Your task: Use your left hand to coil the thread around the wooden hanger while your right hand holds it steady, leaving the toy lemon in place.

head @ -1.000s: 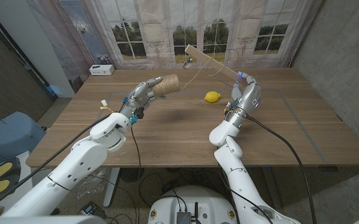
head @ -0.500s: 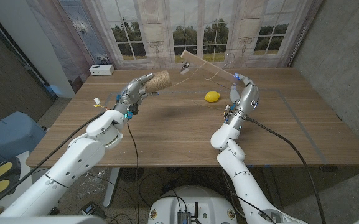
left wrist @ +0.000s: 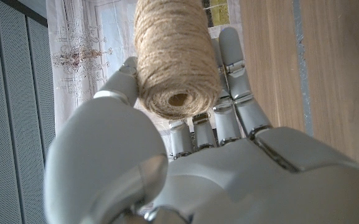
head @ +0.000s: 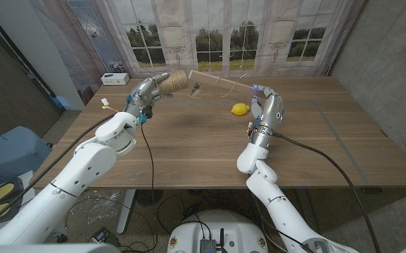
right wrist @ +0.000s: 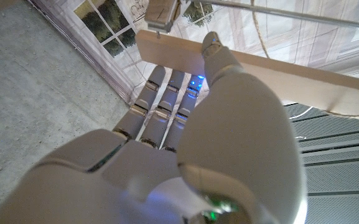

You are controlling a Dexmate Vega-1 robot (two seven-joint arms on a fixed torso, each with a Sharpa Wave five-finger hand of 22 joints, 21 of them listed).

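Left hand (head: 146,90): raised above the far left part of the tabletop (head: 188,147), fingers (left wrist: 229,74) wrapped around a spool of thread (head: 177,80); the left wrist view shows the spool (left wrist: 176,59) pressed between thumb and fingers, its hollow end facing the camera.
Right hand (head: 267,105): lifted over the far middle-right of the tabletop, fingers (right wrist: 167,87) and thumb closed on one end of the wooden hanger (head: 220,78).
Wooden hanger: held in the air, nearly level, reaching from the right hand toward the spool; its free end lies just beside the spool. In the right wrist view it is a pale flat bar (right wrist: 279,78) crossing behind the thumb.
Thread on the hanger: a thin strand seems to hang in a loop below the bar, but it is too fine to follow with certainty.
Clip (head: 196,88): a small metal piece hangs under the hanger near its free end.
Toy lemon (head: 240,109): lies on the tabletop, near the right hand and below the hanger, touching neither.
White box (head: 115,79): sits at the far left corner of the tabletop.
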